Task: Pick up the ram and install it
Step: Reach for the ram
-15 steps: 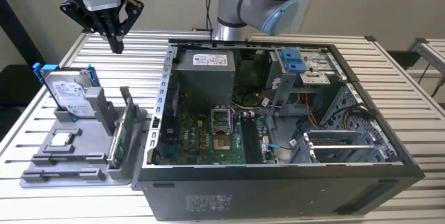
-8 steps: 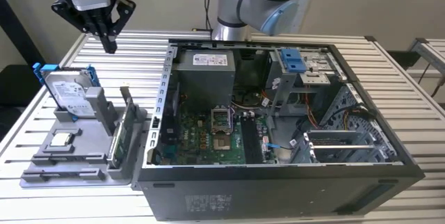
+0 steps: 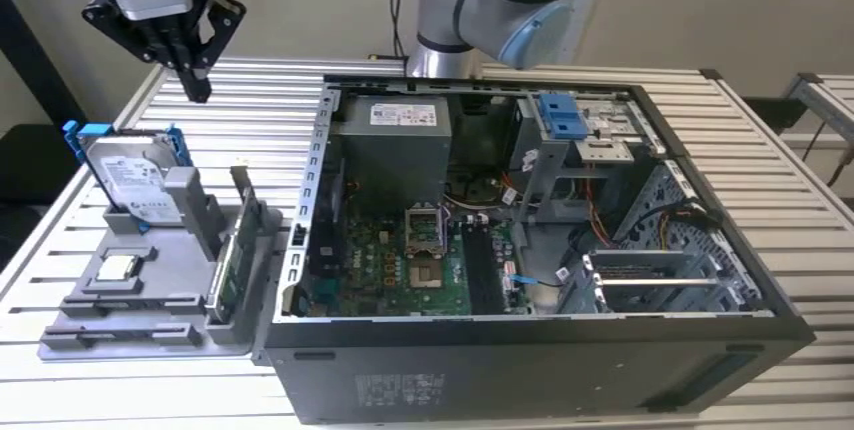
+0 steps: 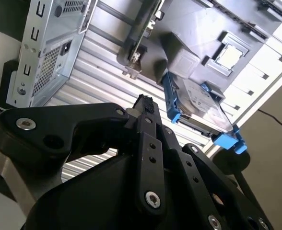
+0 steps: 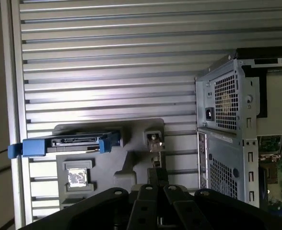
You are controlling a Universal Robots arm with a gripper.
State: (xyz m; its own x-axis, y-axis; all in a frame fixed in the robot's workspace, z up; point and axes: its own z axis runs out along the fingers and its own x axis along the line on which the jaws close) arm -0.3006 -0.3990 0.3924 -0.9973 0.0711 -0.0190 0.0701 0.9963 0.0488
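The end effector (image 3: pixel 199 85) hangs high over the far corner of the slatted counter (image 3: pixel 280 80) on the exterior view's left. Its black fingers are pinched together to a point with nothing between them, and both wrist views show those fingers meeting tip to tip. Below it sits the grey holder (image 3: pixel 160 290), pressed up just beside the open computer case (image 3: pixel 534 370). At the holder's far end the hard drive (image 3: pixel 134 175) stands tilted in its blue frame, the nearest thing to the fingers, though there is clear air between them. In front of the drive a small square processor chip (image 3: pixel 118 268) lies flat in its pocket. On the case side of the holder a green card (image 3: pixel 227 275) stands on edge between two grey posts. The ram (image 3: pixel 127 334) looks to be this green card. It is thin, so that reading is not certain. It is well apart from the end effector. Inside the case the green board lies exposed, and the arm (image 3: pixel 514 10) rises behind the case's far wall.
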